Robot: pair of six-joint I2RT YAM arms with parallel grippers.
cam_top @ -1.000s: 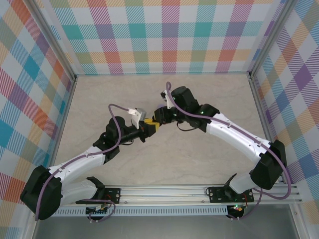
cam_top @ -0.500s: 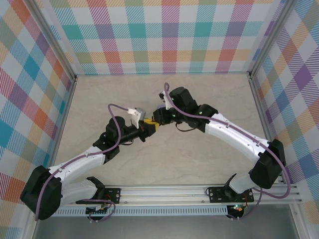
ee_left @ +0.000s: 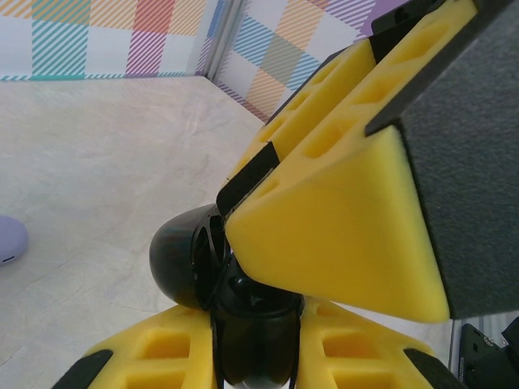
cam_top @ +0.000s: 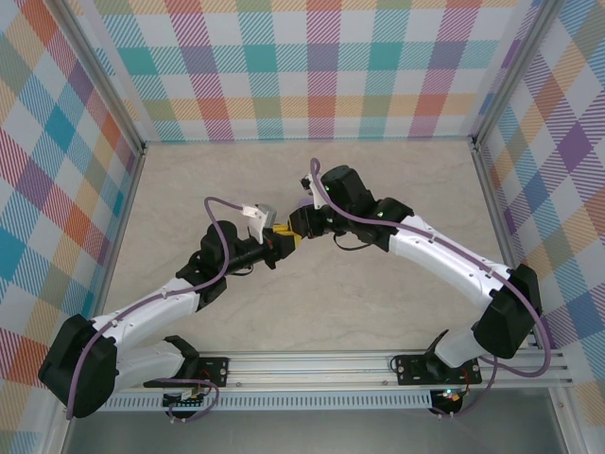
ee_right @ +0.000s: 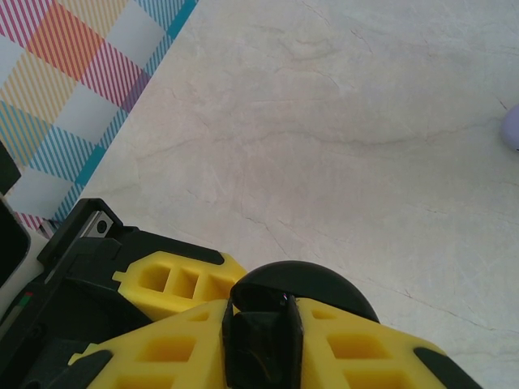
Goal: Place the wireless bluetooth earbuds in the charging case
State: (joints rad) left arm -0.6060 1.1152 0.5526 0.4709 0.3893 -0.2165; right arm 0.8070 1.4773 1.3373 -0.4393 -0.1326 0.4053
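Observation:
The black charging case (ee_left: pixel 251 324) stands between the yellow fingers of my left gripper (ee_left: pixel 255 356), which is shut on it. Its round lid (ee_left: pixel 182 259) hangs open to the left. My right gripper (ee_right: pixel 261 348) is shut on a small black earbud (ee_right: pixel 263 336) and holds it right at the case's open mouth, under the domed lid (ee_right: pixel 316 284). One right finger (ee_left: pixel 340 219) lies across the top of the case. In the top view both grippers meet tip to tip at mid-table, the left gripper (cam_top: pixel 277 245) just below and left of the right gripper (cam_top: pixel 296 230).
A rounded lavender thing (ee_left: pixel 8 243) lies on the pale marbled tabletop (ee_right: pixel 349 105) a little beyond the grippers, cut off at the frame edge (ee_right: pixel 512 130). Checked walls (cam_top: pixel 321 66) and metal corner posts fence the table on three sides.
My right arm has shifted slightly left, bringing its tips closer onto the case. The left arm has held still.

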